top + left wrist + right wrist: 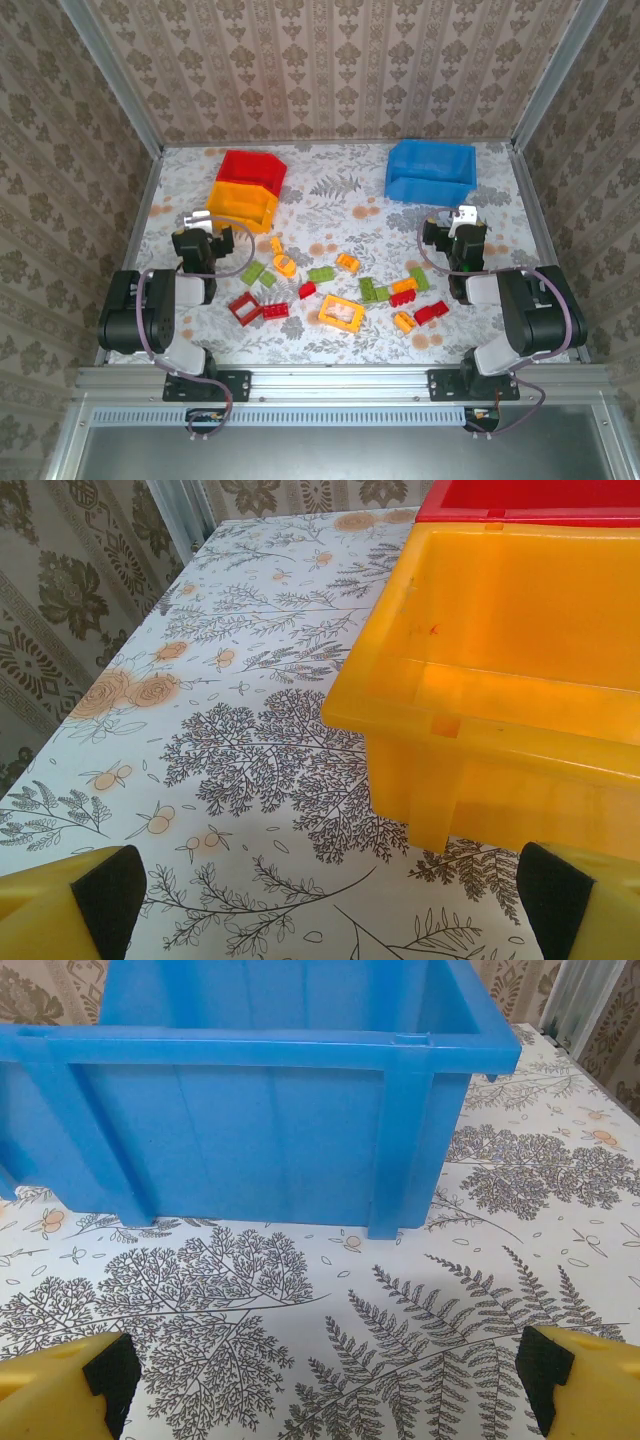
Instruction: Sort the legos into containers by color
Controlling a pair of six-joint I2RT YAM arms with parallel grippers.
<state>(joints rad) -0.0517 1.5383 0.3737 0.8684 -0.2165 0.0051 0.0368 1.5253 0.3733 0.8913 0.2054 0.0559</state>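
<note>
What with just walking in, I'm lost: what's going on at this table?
A robot is set to sort legos by color. Its left gripper, open and empty, faces the yellow-orange bin, with the red bin behind it. Its right gripper, also open and empty, faces the blue bin. The legos lie scattered on the table, none picked up yet.

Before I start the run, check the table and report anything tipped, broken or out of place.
Nothing stands out. The blue bin, yellow bin and red bin stand upright at the back, and the bricks lie loose across the middle of the table.
</note>
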